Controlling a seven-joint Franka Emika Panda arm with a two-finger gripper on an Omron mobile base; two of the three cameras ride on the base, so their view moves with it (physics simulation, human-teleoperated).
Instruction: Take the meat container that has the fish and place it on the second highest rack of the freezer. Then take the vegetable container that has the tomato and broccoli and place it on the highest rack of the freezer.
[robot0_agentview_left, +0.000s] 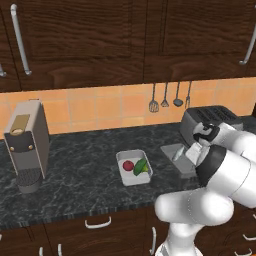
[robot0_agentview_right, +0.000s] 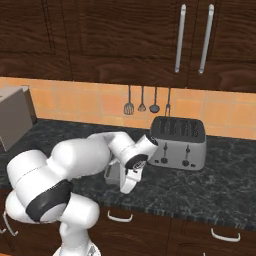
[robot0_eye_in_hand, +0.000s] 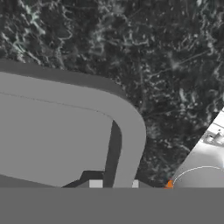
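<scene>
The meat container (robot0_agentview_left: 172, 148) is a grey tray on the dark counter, just left of my forearm, with the pale fish (robot0_agentview_left: 178, 154) lying in it. In the hand view its grey rim (robot0_eye_in_hand: 131, 131) curves close below the camera. My gripper (robot0_eye_in_hand: 115, 184) is shut on that rim, one fingertip (robot0_eye_in_hand: 95, 183) inside the wall and one outside. The vegetable container (robot0_agentview_left: 125, 175), a white tray, holds the red tomato (robot0_agentview_left: 128, 165) and the green broccoli (robot0_agentview_left: 141, 167), left of the meat container. From the right base view the arm covers most of the meat container (robot0_agentview_right: 111, 174). The freezer and its racks are out of view.
A silver toaster (robot0_agentview_left: 207, 120) (robot0_agentview_right: 178, 142) stands right behind the meat container. A grey coffee machine (robot0_agentview_left: 25, 145) occupies the counter's far left. Utensils (robot0_agentview_left: 165, 100) hang on the orange tile wall. Dark wood cabinets (robot0_agentview_left: 100, 35) overhang the counter.
</scene>
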